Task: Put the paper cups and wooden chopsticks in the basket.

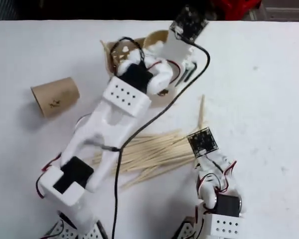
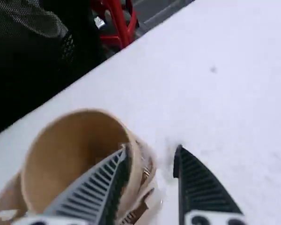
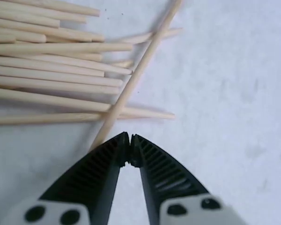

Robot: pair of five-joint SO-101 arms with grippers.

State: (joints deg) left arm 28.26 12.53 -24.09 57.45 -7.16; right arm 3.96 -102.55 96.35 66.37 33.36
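The left gripper point(image 2: 151, 152) is open, its fingers astride the rim of an upright brown paper cup point(image 2: 70, 150) at the beige basket point(image 1: 113, 54). A second brown paper cup point(image 1: 55, 95) lies on its side on the white table point(image 1: 269, 89). The right gripper point(image 3: 129, 151) is closed on nothing, just beside the pale wooden chopsticks point(image 3: 51, 70) heaped on the table.

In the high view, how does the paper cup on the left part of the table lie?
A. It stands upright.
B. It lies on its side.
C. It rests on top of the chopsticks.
B: the paper cup lies on its side on the white table, with its side wall facing up, well apart from the chopsticks.
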